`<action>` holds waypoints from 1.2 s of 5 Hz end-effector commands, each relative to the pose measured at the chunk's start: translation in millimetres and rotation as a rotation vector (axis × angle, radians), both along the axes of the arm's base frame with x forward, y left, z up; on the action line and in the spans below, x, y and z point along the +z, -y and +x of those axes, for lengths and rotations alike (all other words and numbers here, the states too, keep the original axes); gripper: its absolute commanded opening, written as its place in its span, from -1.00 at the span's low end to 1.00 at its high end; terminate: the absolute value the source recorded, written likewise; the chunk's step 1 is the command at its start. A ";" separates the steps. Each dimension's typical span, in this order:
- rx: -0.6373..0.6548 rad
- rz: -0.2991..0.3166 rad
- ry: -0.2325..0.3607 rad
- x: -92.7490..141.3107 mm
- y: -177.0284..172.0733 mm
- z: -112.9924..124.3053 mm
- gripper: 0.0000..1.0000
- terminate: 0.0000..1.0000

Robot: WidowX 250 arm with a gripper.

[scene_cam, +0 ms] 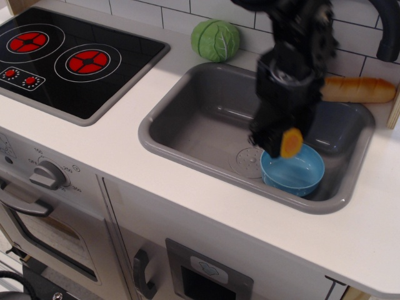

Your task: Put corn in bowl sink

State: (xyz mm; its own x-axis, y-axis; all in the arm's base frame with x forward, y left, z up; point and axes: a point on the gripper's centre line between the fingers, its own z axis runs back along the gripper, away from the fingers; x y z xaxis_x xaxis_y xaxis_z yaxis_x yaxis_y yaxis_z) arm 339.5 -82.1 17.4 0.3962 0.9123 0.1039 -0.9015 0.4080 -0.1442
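My black gripper [284,139] is shut on the corn [291,142], whose flat orange end faces the camera. It holds the corn just above the far rim of the light-blue bowl [299,173]. The bowl stands in the right front part of the grey sink [187,125], beside the round drain pattern [247,159]. The corn's yellow body is mostly hidden by the fingers.
A green cabbage ball [215,40] sits behind the sink at the left. A tan bread loaf [362,89] lies at the back right, partly behind the arm. The black faucet [387,25] rises behind the sink. A black stovetop [69,59] is at the left.
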 end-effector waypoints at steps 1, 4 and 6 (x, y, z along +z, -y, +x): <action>-0.003 -0.029 0.043 12.3 20.7 6.3 -1.00 -1.00; 0.023 -0.022 0.056 21.1 16.4 6.6 1.00 -1.00; -0.050 -0.048 0.061 56.7 11.5 6.4 1.00 -1.00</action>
